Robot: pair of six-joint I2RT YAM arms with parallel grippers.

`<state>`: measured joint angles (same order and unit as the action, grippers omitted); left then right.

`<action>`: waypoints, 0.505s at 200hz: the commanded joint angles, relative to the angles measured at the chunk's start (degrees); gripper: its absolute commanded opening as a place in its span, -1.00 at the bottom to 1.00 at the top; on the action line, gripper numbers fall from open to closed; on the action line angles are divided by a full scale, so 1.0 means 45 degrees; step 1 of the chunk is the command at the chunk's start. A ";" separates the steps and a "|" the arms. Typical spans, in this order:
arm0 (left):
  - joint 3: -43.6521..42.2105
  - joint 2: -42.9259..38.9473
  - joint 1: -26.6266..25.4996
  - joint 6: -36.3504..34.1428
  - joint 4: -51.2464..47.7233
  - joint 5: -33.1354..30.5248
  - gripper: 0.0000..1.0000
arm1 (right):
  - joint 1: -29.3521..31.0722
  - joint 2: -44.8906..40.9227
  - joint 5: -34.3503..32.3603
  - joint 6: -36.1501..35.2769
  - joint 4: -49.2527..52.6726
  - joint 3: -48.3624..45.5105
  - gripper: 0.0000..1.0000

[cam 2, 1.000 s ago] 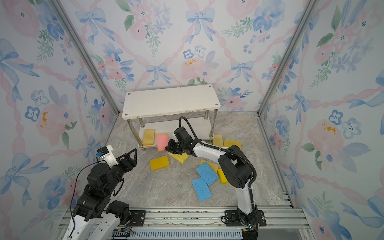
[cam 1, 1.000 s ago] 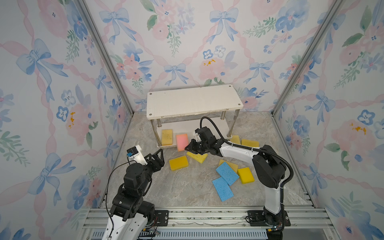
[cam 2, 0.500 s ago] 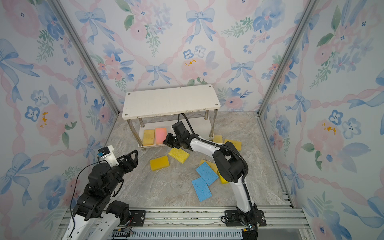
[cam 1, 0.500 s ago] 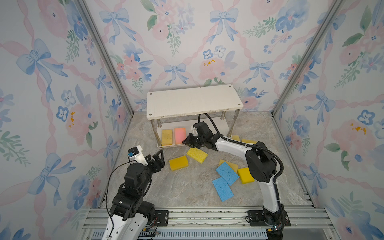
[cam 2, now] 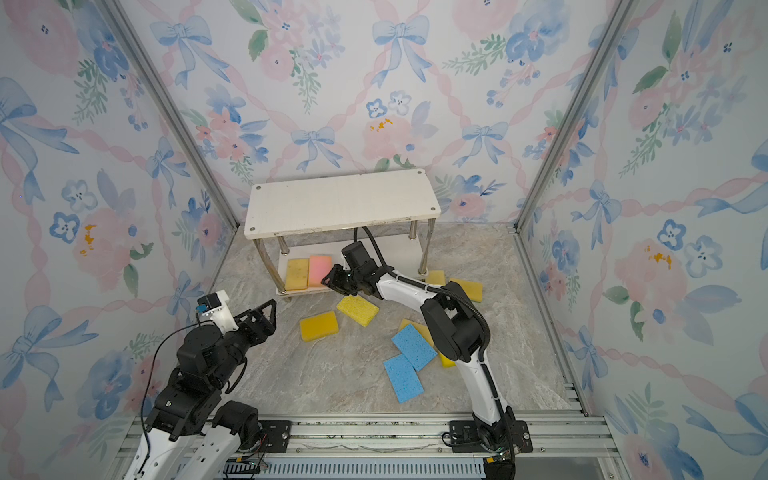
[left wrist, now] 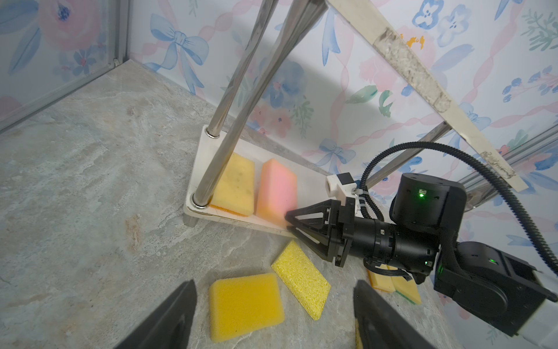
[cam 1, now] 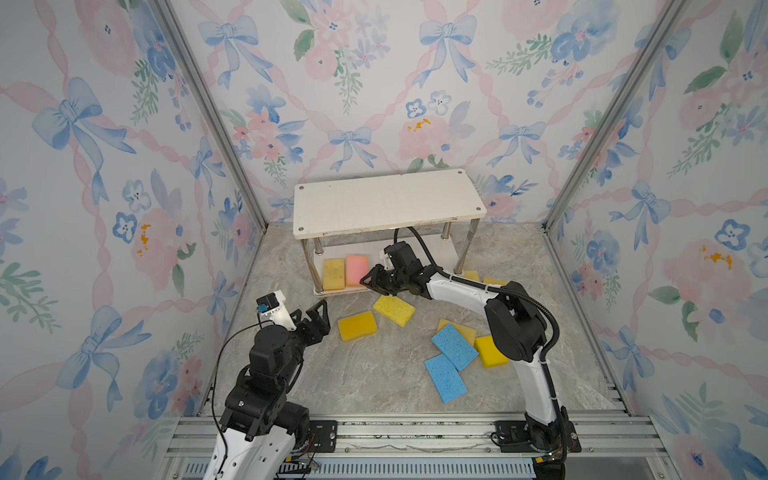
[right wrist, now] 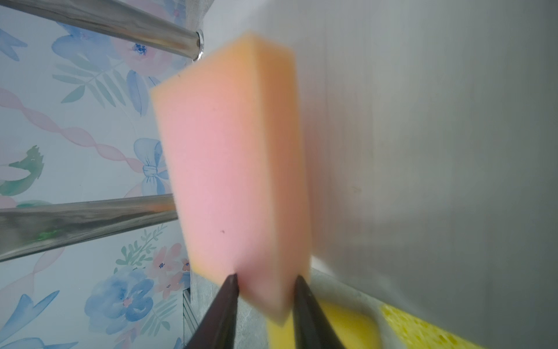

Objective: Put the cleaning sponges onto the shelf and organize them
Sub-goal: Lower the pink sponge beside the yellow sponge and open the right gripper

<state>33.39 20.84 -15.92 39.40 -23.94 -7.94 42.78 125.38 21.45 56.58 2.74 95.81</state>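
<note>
Two are done on your shelf's (cam 1: 388, 203) lower board: a yellow sponge (cam 1: 334, 272) and the pink sponge (cam 1: 357, 268) just beside it. Eight sponges (cam 1: 357, 326) lie on the floor (cam 1: 374, 374). Your right claw (left wrist: 288, 221) straddles the pink sponge's end, and you cannot tell if it grips. Your left claw (cam 1: 322, 318) hangs wide and empty.

The left arm (cam 1: 266, 374) and right arm (cam 1: 457, 289) both pair white links with bulky black joint housings. The left gripper (left wrist: 273, 284) and right gripper (left wrist: 288, 220) have black triangular fingers (left wrist: 314, 223) with cut-out slots. A white camera block (cam 1: 272, 303) sits at each wrist. A black ribbed cable (left wrist: 483, 172) loops along the right arm, and small green lights (left wrist: 421, 194) glow on its joints.
</note>
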 commanded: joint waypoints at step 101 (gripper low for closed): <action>-0.0002 -0.0079 0.0083 -0.0180 -0.0115 0.0068 0.68 | -0.0113 -0.0224 -0.0300 -0.0016 -0.0220 -0.0320 -0.27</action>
<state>33.39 20.82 -15.92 39.40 -23.97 -7.92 42.78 125.51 21.08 56.58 1.85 94.30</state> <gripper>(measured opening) 0.841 0.400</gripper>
